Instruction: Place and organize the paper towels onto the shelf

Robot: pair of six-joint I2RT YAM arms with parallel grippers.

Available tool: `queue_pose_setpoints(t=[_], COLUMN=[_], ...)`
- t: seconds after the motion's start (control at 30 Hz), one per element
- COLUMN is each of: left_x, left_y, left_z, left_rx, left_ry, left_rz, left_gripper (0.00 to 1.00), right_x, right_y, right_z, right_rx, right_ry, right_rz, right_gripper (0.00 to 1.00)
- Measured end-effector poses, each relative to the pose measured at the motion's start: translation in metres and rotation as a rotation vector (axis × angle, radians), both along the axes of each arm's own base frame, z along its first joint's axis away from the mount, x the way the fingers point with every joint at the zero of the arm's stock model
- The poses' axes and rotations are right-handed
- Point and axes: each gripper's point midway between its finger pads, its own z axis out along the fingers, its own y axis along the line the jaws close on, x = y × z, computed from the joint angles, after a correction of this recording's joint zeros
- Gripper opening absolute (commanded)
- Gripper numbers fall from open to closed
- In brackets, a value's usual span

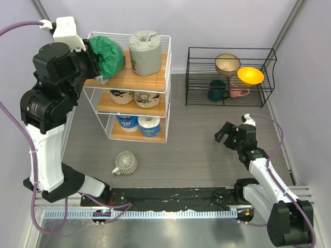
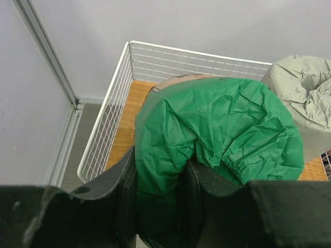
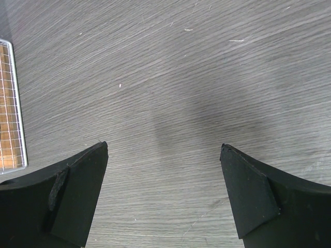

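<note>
The green roll [image 1: 107, 56] is clamped by its crumpled end between the left fingers [image 2: 123, 201] and held over the top tier of the shelf [image 1: 123, 78], beside the grey roll [image 1: 145, 51], so that 2 fit there. The right fingers [image 3: 77, 196] are spread wide, holding nothing, above the bench [image 1: 191, 139].

Left arm [image 1: 46, 150]: white links, black joints.
Right arm [image 1: 266, 173]: same colours, black base.
Cables [image 1: 26, 22]: purple, along each arm.
Right gripper [image 3: 164, 150]: matte black wedge fingers.

Grey roll [image 1: 145, 51] blocks the shelf's [image 1: 126, 77] top right; open floor [image 1: 191, 144] lies before the black rack [image 1: 207, 49].
</note>
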Motion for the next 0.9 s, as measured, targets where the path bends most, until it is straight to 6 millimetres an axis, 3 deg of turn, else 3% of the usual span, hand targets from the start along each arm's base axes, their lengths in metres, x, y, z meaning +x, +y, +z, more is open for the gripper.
queue_pose_setpoints(t=[0.17, 0.27, 0.4, 0.5, 0.9], left_x=[0.005, 0.009, 0.012, 0.013, 0.023], left_y=[-0.004, -0.007, -0.009, -0.01, -0.014], left_z=[-0.012, -0.017, -0.017, -0.015, -0.01], left_rx=[0.013, 0.02, 0.017, 0.004, -0.014], left_ry=[0.035, 0.05, 0.049, 0.039, 0.009], left_rz=[-0.009, -0.01, -0.013, -0.013, -0.009], left_gripper=[0.3, 0.39, 0.59, 0.65, 0.67], right_x=[0.001, 0.001, 0.001, 0.001, 0.001], right_y=[0.0, 0.0, 0.0, 0.0, 0.0], right_z=[0.001, 0.001, 0.001, 0.001, -0.001], right_rx=[0.0, 0.0, 0.0, 0.0, 0.0], right_ry=[-0.004, -0.004, -0.004, -0.004, 0.003], right_rz=[0.0, 0.0, 0.0, 0.0, 0.0], right_gripper=[0.96, 0.96, 0.95, 0.95, 0.95])
